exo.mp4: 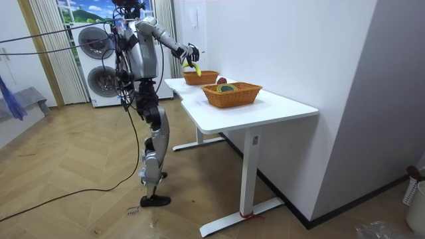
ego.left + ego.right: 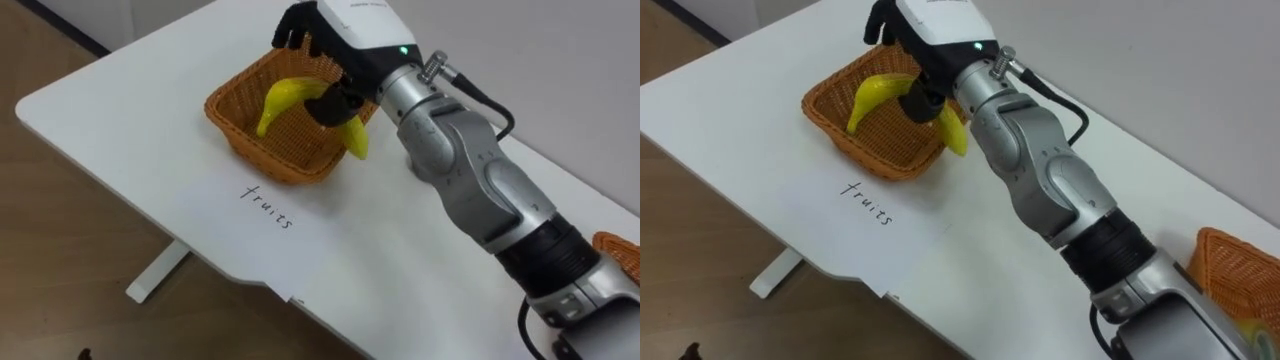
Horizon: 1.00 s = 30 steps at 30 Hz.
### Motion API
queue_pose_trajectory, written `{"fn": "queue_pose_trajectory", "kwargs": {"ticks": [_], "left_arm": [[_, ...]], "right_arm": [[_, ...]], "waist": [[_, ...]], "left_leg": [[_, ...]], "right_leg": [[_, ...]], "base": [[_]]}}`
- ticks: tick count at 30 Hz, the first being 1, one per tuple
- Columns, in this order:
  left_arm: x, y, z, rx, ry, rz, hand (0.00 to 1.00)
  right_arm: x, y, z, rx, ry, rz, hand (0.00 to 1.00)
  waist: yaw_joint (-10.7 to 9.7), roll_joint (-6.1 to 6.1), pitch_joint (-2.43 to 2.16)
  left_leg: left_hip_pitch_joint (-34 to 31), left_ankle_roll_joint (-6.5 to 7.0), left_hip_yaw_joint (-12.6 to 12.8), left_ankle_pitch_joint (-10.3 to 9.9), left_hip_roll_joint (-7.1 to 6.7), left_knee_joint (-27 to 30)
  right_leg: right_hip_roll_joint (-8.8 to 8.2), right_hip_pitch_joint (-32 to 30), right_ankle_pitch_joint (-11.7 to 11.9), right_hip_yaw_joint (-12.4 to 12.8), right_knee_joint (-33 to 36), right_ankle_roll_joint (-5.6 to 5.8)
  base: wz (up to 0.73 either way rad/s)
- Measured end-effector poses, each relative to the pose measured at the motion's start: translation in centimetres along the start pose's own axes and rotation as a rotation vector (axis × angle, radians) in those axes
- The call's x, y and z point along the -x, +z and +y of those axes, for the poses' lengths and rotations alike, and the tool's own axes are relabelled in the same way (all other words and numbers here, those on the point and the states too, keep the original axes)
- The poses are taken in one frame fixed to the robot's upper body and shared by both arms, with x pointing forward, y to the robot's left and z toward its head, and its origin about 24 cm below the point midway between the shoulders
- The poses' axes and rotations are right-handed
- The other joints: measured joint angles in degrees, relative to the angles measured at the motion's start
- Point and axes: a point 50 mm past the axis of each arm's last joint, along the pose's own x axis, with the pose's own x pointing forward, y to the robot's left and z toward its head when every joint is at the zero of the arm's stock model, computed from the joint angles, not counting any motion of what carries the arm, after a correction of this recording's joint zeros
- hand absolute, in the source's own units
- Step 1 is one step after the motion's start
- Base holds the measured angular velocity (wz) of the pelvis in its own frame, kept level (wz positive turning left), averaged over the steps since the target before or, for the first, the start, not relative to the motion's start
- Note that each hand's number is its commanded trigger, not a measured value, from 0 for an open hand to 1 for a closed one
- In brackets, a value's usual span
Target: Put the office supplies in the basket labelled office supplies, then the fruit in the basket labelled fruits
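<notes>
The right robot hand (image 2: 350, 30) is over the fruit basket (image 2: 290, 165), reaching in from the basket's right side. Its dark fingers are curled round the middle of a yellow banana (image 2: 285, 95) and grip it. One end of the banana slopes down into the basket toward its left wall. The other end sticks out past the basket's right rim, above the counter (image 2: 130, 120). Whether the lower end touches the basket's floor cannot be told.

The fruit basket is woven and orange-brown, and it sits near the counter's far left corner. On the white top just in front of the basket, a handwritten word (image 2: 268, 207) names it as the one for fruit. Well to the right of the fruit basket, at the edge of the eye views, the rim of a second basket (image 2: 1240, 265) of the same weave shows.

In the room view the robot stands upright on the wood floor at the long front side of the counter, near the end where the fruit basket (image 1: 199, 78) sits. Its right arm is stretched out over that basket, with the banana (image 1: 196, 69) hanging from the robot hand (image 1: 191, 52). The second basket (image 1: 231, 95) stands nearer the camera than the fruit basket and holds some red and green things, too small to name. Two stacked washing machines (image 1: 93, 43) stand behind the robot, beyond the fruit basket's end of the counter.
</notes>
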Motion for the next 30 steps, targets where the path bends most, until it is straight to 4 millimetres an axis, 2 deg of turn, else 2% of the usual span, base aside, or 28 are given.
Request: {"fn": "queue_pose_trajectory", "kwargs": {"ticks": [7,17,30], "left_arm": [[0.02,0.1,-0.07,-0.011,-0.002,-0.008,0.0],[-0.03,0.03,0.11,-0.022,0.0,-0.012,0.0],[-0.05,0.22,0.48,-0.043,0.031,-0.031,0.0]], "right_arm": [[0.0,-0.02,0.0,0.002,0.0,0.001,0.0],[0.03,0.32,0.42,0.044,0.022,-0.012,0.0],[0.05,0.55,0.8,0.049,0.051,-0.022,0.0]], "waist": [[-0.11,0.04,0.03],[-0.1,0.45,0.34],[-0.04,0.53,0.35]], "left_leg": [[-0.31,0.0,-0.69,0.0,-0.07,0.07],[-0.48,0.0,-0.74,0.0,-0.12,0.22],[-0.55,0.0,-0.8,0.0,-0.16,0.26]], "right_leg": [[0.01,-0.01,0.0,-0.53,-0.02,0.0],[-0.03,-0.06,0.0,-0.79,-0.02,0.0],[-0.05,-0.08,0.0,-0.75,-0.04,0.0]], "base": [[0.04],[0.0],[0.0]]}}
